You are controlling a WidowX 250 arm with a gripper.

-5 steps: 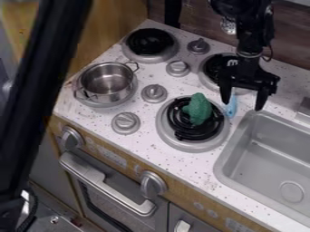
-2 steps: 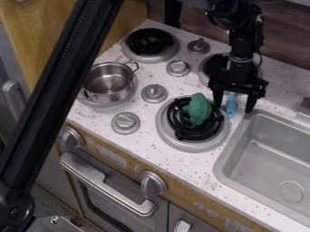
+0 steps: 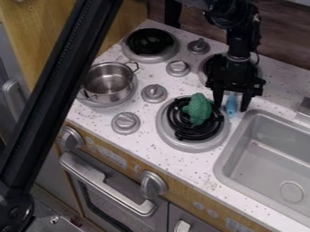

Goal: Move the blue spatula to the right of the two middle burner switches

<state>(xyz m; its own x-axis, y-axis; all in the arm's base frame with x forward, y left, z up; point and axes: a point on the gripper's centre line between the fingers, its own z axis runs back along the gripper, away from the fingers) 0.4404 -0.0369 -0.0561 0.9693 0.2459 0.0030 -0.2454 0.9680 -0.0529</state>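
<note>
One blue spatula (image 3: 231, 108), lying on the white speckled tabletop (image 3: 187, 170) between the burner with the green toy (image 3: 198, 109) and the sink (image 3: 221, 159); one black pincer (image 3: 231, 108), pointing down over it, fingers apart, one to each side of the spatula, contact with it impossible to tell. Two middle burner switches, grey, one (image 3: 178, 68) nearer the wooden back wall (image 3: 281, 41), the other (image 3: 154, 93) between the green toy's burner (image 3: 187, 144) and a metal pot (image 3: 108, 83), two-handled, set on a further burner (image 3: 109, 105).
</note>
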